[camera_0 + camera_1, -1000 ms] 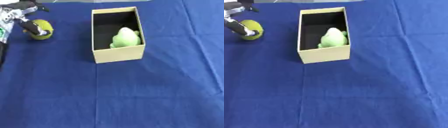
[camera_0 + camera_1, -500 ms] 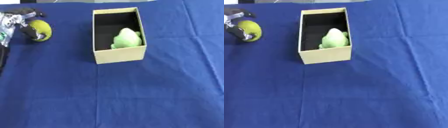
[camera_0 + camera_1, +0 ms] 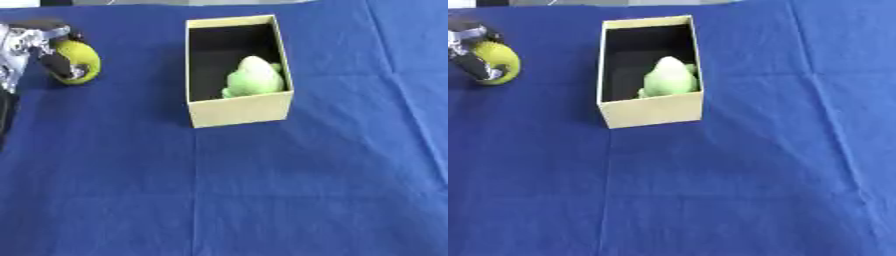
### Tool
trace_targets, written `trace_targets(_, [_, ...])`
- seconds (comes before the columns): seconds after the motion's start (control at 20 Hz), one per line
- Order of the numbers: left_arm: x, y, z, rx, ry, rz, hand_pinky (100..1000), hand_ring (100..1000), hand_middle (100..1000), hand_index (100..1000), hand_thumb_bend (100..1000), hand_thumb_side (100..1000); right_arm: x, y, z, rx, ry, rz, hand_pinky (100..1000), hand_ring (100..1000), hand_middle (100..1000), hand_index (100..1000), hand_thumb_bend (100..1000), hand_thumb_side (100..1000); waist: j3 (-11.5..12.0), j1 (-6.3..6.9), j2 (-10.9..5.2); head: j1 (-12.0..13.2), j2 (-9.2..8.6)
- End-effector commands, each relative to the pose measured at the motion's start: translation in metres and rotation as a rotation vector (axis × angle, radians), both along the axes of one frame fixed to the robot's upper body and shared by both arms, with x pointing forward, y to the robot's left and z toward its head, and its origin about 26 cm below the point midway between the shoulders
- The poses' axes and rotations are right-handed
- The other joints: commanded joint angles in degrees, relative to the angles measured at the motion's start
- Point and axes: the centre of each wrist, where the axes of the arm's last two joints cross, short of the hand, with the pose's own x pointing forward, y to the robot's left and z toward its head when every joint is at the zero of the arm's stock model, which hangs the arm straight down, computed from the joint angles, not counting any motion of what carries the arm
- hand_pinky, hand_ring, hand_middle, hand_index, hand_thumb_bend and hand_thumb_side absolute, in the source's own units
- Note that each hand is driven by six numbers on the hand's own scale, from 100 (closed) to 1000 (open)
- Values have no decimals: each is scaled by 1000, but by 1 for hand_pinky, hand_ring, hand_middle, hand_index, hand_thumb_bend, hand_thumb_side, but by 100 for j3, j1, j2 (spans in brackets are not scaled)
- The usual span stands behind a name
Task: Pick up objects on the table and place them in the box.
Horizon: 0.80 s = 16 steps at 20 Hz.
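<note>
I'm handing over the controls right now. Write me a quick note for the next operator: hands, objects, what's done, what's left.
Left hand: at the far left edge, fingers curled round the yellow-green round object.
Right hand: not in view.
Open tan cardboard box: upright on the blue tablecloth, with a light green soft object already inside at its near end.
Done: green object boxed.
Left: carry the yellow-green object right to the box and release it inside.

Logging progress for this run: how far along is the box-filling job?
Done: one pale green object lies inside the box.
In hand: the left hand has its fingers curled round a yellow-green object at the table's left edge.
Left: getting that object into the box. No other loose items show on the blue cloth.
</note>
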Motion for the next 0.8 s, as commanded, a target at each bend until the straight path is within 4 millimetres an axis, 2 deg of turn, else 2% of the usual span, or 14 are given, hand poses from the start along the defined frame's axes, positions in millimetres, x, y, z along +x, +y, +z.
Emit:
trace_targets(0.05, [-6,10,29,47,-62,25,669,640,537,693,189,100,-3,-1,6,-13,-18,4,899,789,516,770,100,550,11,-16,-121,-7,-1])
trace_targets(0.1, [-6,9,31,58,-68,28,634,604,507,660,153,100,-3,-1,6,-12,-17,4,900,790,516,770,100,550,12,-15,-127,-9,1])
trace_targets(0.25, [-7,7,35,77,-80,28,597,575,484,632,101,100,-3,-1,5,-12,-12,3,900,789,515,770,100,550,17,-14,-141,-17,15])
trace_targets(0.55, [-15,-12,61,87,-178,-88,575,555,477,624,100,100,-4,-1,3,-14,-2,-1,901,789,514,770,100,550,35,-8,-158,-28,44])
trace_targets(0.75, [-26,-37,84,135,-268,-194,555,537,461,622,119,100,-4,-2,3,-13,0,0,901,789,514,770,100,551,42,0,-179,-33,55])
trace_targets(0.8, [-29,-43,89,150,-285,-220,535,522,451,617,151,100,-4,-2,3,-13,0,1,902,790,515,770,100,551,39,4,-186,-32,55])
